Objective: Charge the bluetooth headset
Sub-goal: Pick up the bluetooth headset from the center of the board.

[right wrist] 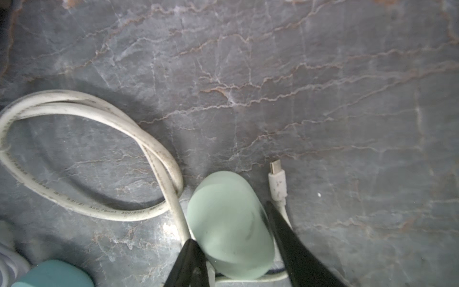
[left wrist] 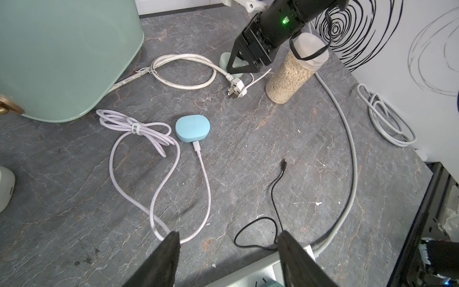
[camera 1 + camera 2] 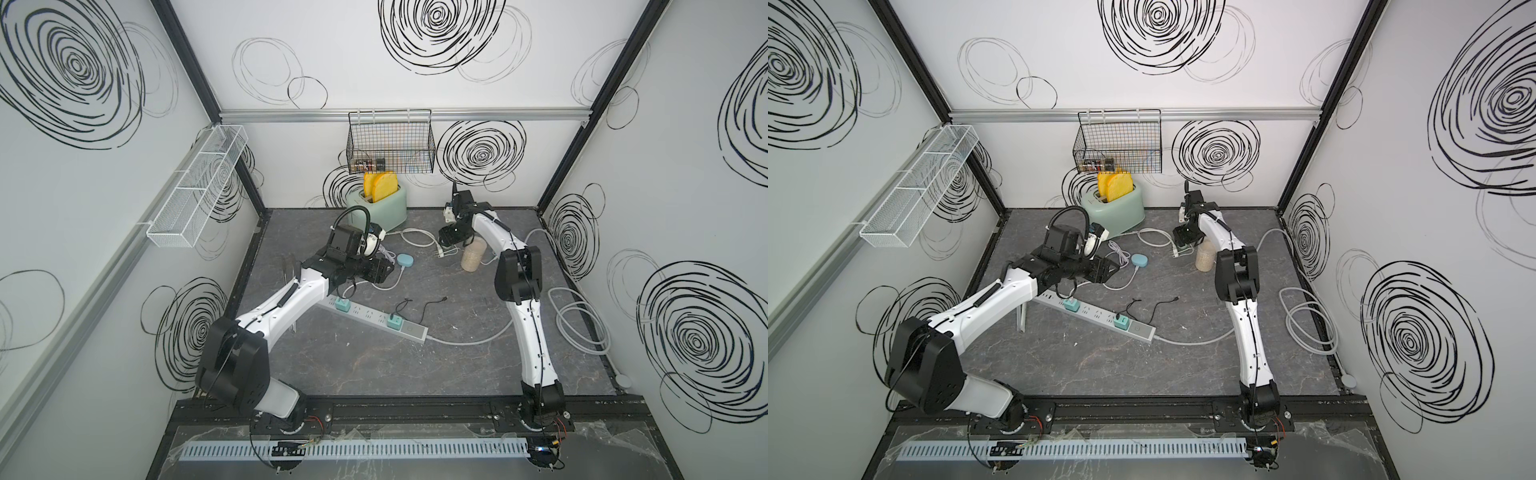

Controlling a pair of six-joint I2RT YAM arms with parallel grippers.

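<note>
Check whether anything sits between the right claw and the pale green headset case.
Nothing visible does. The right claw straddles the headset case. A thick white cord runs beside one finger and the white charging plug lies beside the other, neither in between.

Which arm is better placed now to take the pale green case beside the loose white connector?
Right. The right claw has one finger on each side of the pale green case. The left claw hangs open near the power strip, far from that case.

top views: high, looking down, sharing whole tabletop [image 3: 374, 365] | left wrist — oblique, nearer | right wrist — close, downward
</note>
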